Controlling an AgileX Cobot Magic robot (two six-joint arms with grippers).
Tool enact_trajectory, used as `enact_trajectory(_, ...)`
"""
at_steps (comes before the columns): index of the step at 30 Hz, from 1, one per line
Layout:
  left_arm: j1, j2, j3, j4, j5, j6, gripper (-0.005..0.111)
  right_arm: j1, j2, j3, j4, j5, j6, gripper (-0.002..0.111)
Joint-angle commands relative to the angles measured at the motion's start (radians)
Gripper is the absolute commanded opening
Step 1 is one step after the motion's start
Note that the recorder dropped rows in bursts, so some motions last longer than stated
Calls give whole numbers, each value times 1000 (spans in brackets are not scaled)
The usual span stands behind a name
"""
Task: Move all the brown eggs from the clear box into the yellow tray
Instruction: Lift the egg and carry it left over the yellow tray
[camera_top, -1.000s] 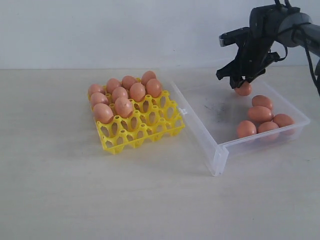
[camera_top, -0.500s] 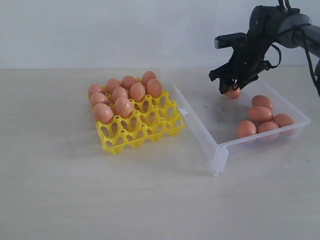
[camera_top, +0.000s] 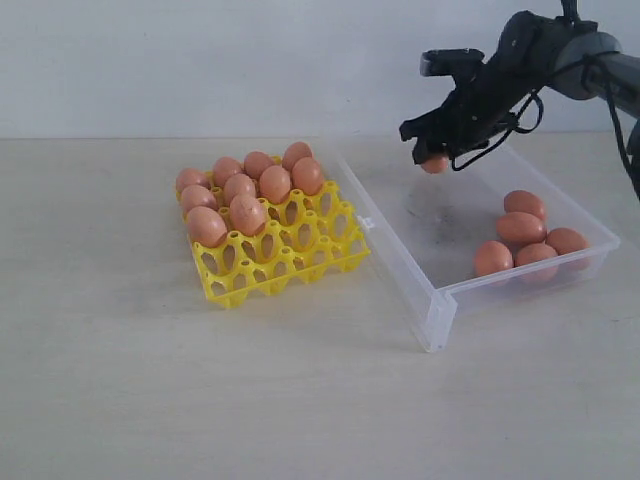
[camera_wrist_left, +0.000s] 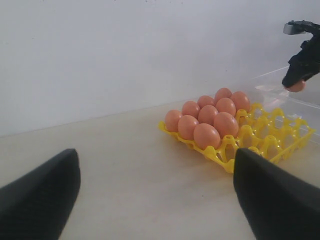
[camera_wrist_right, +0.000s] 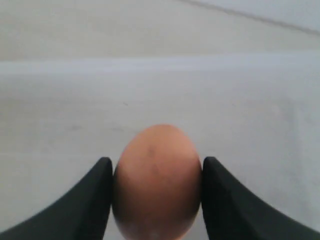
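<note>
The right pincer (camera_top: 434, 157) is clamped on one brown egg (camera_wrist_right: 155, 175), its two dark fingers (camera_wrist_right: 92, 200) pressed against the egg's opposite sides. In the exterior view the egg's lower end peeks out below the fingers. Pincer and egg hang in the air over the far end of the clear box (camera_top: 400, 262), lifted off its floor, with the dark arm reaching in from the right. In the box, five eggs (camera_top: 520, 228) lie in a loose huddle toward its near right corner, some touching one another, well apart from the lifted one. The box sits at a slant on the pale table (camera_top: 150, 380), and one long wall runs just beside the yellow tray (camera_top: 290, 262). The tray holds ten eggs (camera_top: 240, 190) – two full rows of four along its far side, then two more in the third row on the left. The rest of its cups, toward the front and right, show bare yellow. The left pincer (camera_wrist_left: 155, 200) is well above the table some way from the tray, its jaws wide apart and holding nothing. A plain white wall (camera_top: 200, 60) stands behind.
</note>
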Motion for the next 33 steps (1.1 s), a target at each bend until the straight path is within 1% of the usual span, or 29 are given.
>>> enact_trajectory(1,-7,-4,4,-7,0,-8,78,-3,-2,83,362,-164,-375,0)
enact_trajectory(2,-7,-4,4,-7,0,-8,78,-3,-2,127,486,-240,-508,0)
enact_trajectory(3,-7,-4,4,-7,0,-8,78,-3,-3,148,558,-273,-586,0)
enact_trajectory(4,-7,-4,4,-7,0,-8,78,-3,-3,181,721,-304,-775,0)
enact_trajectory(6,-7,-4,4,-7,0,-8,78,-3,-3,213,942,-294,-1016,0)
enact_trajectory(8,-7,-4,4,-7,0,-8,78,-3,-3,240,1143,-258,-1245,0)
enact_trajectory(9,-7,-4,4,-7,0,-8,78,-3,-3,259,1269,-204,-1398,0)
enact_trajectory(11,-7,-4,4,-7,0,-8,78,-3,-3,291,1395,-100,-1575,0)
enact_trajectory(12,-7,-4,4,-7,0,-8,78,-3,-3,307,1395,-32,-1645,0)
enact_trajectory(16,-7,-4,4,-7,0,-8,78,-5,-3,334,1395,111,-1691,0)
enact_trajectory(20,-7,-4,4,-7,0,-8,78,-37,-10,351,1395,355,-1681,0)
enact_trajectory(23,-7,-4,4,-7,0,-8,78,-50,-34,363,1395,355,-1626,0)
enact_trajectory(27,-7,-4,4,-7,0,-8,78,-46,-84,443,1395,355,-1693,0)
enact_trajectory(30,-7,-4,4,-7,0,-8,78,-7,-114,532,1392,355,-1782,0)
enact_trajectory(33,-7,-4,4,-7,0,-8,78,52,-121,580,1344,355,-1790,0)
